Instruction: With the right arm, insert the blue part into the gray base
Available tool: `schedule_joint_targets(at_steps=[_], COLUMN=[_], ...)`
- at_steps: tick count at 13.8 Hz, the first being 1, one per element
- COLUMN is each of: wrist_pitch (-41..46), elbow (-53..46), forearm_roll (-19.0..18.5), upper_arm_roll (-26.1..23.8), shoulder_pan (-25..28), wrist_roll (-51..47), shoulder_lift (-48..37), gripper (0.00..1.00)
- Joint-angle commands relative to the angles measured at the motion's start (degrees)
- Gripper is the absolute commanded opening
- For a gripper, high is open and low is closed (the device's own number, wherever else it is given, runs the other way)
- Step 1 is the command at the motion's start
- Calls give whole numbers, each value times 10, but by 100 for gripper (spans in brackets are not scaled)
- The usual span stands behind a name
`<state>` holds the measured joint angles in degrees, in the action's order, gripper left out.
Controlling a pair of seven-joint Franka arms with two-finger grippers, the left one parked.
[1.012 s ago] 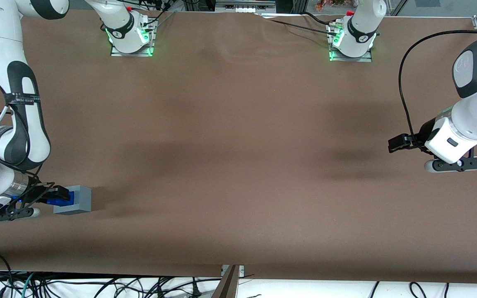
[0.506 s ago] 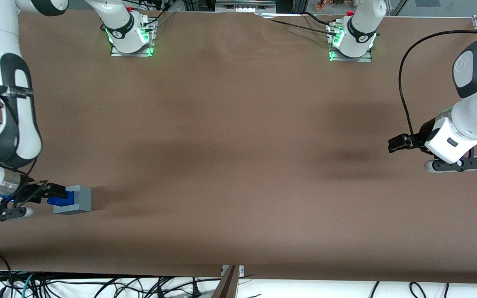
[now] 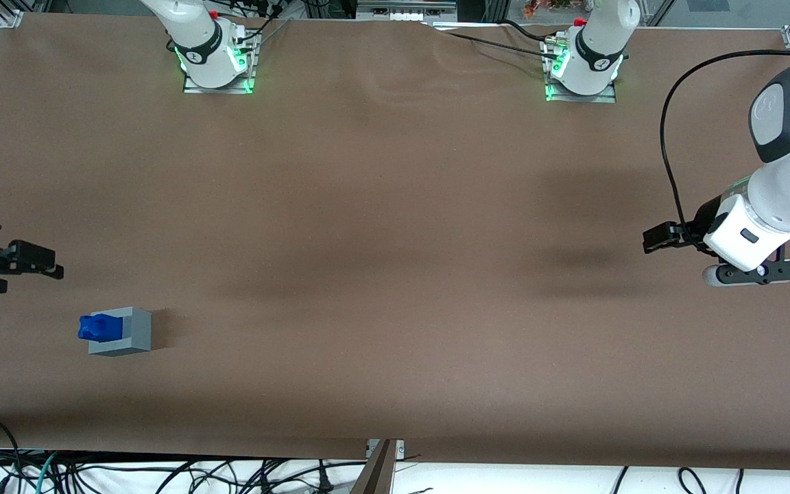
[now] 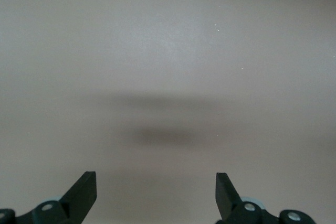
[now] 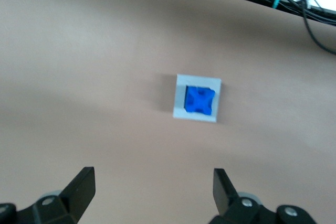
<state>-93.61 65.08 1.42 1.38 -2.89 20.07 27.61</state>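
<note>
The gray base (image 3: pixel 123 332) rests on the brown table near the working arm's end, and the blue part (image 3: pixel 97 327) sits in its opening, sticking out of one face. In the right wrist view the blue part (image 5: pixel 200 100) fills the square recess of the gray base (image 5: pixel 181 98). My right gripper (image 3: pixel 31 259) hangs above the table, farther from the front camera than the base and apart from it. It is open with nothing between its fingers (image 5: pixel 81 188).
Two arm mounts with green lights (image 3: pixel 217 65) (image 3: pixel 581 68) stand at the table's edge farthest from the front camera. Cables (image 3: pixel 162 473) lie off the near table edge.
My right gripper let go of the blue part, opened, and pulled up and away from the base toward the table's end. The blue part stays in the gray base.
</note>
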Motion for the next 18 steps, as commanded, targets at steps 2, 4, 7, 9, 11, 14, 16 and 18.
schedule_joint_targets(at_steps=[2,4,7,9,11,14,16,18], wrist_pitch=[33,18,-57,-47,-19,-16,-17,-19], elbow=[-13,2,140,211,218,200,195,196], forearm_roll=[-29,-28,-34,-35,-34,-34,-32,-31], upper_arm_roll=[-11,-12,-16,-27,-27,-26,-27,-27], shoulder_pan=[17,17,17,14,11,13,15,15], wrist_roll=[-4,3,-1,-40,-86,-86,-87,-91], shoulder_lift=[-32,-59,-144,-195,-203,-193,-189,-189], gripper=[99,100,99,99,100,99,99,99])
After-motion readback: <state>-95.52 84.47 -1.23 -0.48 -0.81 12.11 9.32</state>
